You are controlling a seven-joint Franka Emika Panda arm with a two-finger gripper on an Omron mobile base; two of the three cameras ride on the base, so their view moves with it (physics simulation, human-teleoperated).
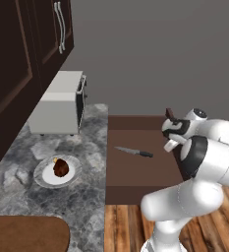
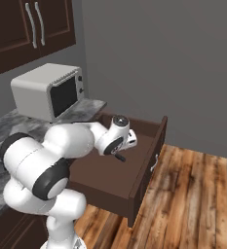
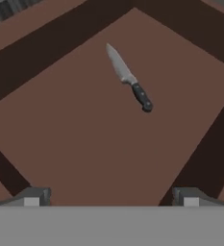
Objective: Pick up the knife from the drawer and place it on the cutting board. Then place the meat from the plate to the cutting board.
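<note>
— Starting at the left of the left base view?
— Seen at 7 o'clock: cutting board, reddish-brown, flat on the marbled counter, cut off by the lower edge. Just above, toward 9 o'clock: white plate carrying the meat, a dark lump with a pale tip. Plate and board near each other but apart.
— Further back?
— Pale toaster oven at 11 o'clock, under dark cabinets with silver bar handles.
— And the middle?
— Drawer pulled out from the counter's edge, brown floor showing. Knife lying flat inside, near the centre, blade toward 9 o'clock, dark handle toward 3 o'clock. Touched by nothing.
— To the right?
— Gripper at about 3 o'clock, hanging over the drawer's right part, well apart from the knife (hand partly masked by the white forearm).
— From the hand view?
— Knife lying at 12 o'clock, tip pointing to 11 o'clock, handle to 5 o'clock. Two finger tips at 7 and 5 o'clock, spread wide, nothing between them.
— Right base view?
— Drawer jutting out over plank flooring, front panel at 4 o'clock; dark knife handle peeking out under the wrist.
</note>
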